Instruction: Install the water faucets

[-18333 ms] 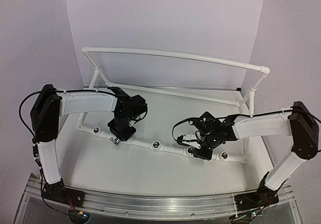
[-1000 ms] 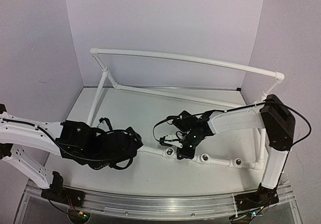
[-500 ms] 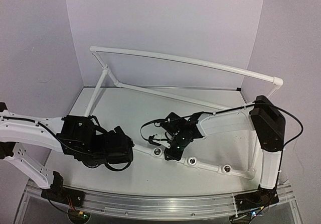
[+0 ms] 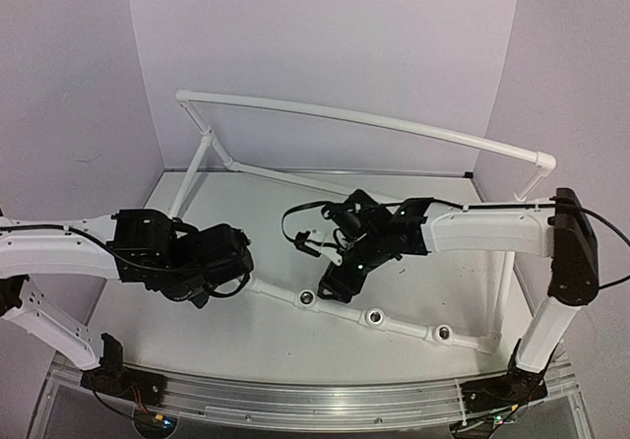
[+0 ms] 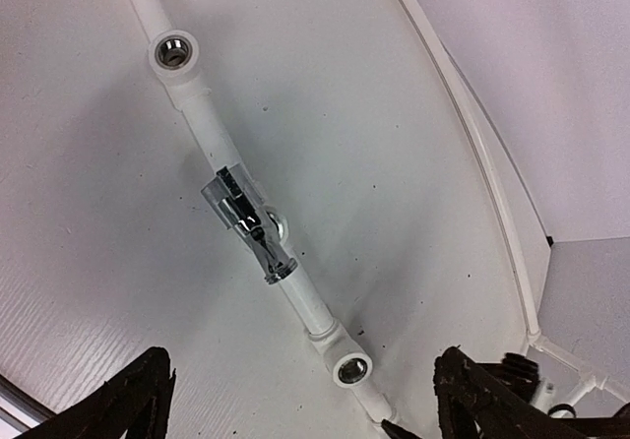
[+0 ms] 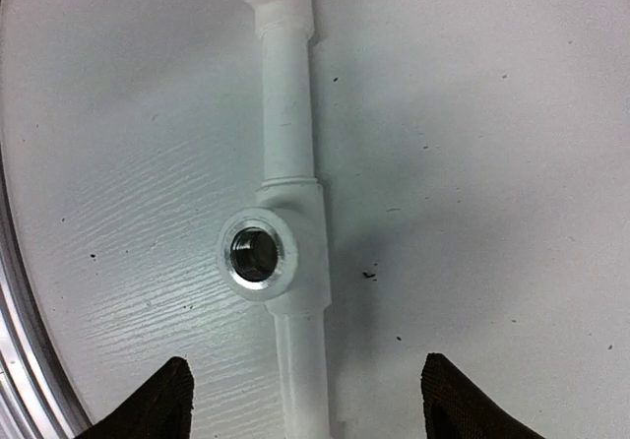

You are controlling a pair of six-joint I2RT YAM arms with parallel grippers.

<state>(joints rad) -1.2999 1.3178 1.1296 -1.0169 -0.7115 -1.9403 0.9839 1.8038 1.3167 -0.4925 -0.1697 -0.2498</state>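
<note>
A silvery water faucet (image 5: 250, 230) sits in a socket of the white pipe frame's lower bar (image 5: 212, 144), lying slantwise along it. In the top view my left arm hides it. The left gripper (image 5: 310, 409) hovers open above the bar, near an empty socket (image 5: 351, 368), its fingertips (image 5: 138, 405) far apart and touching nothing. The right gripper (image 6: 310, 400) is open too, straddling the bar (image 6: 287, 114) without touching it, just below another empty socket (image 6: 256, 254). From above, the left gripper (image 4: 231, 262) and right gripper (image 4: 337, 282) flank the bar's left half.
The pipe frame (image 4: 364, 119) rises to a tall rail at the back, with uprights at the left (image 4: 195, 158) and right (image 4: 527, 198). Two more empty sockets (image 4: 374, 316) lie along the bar to the right. A metal rail (image 4: 295, 400) runs along the near edge.
The right gripper went from shut to open and lifted back off the lower bar. The whole frame slid right. The left gripper drew back towards the far left and has opened.
</note>
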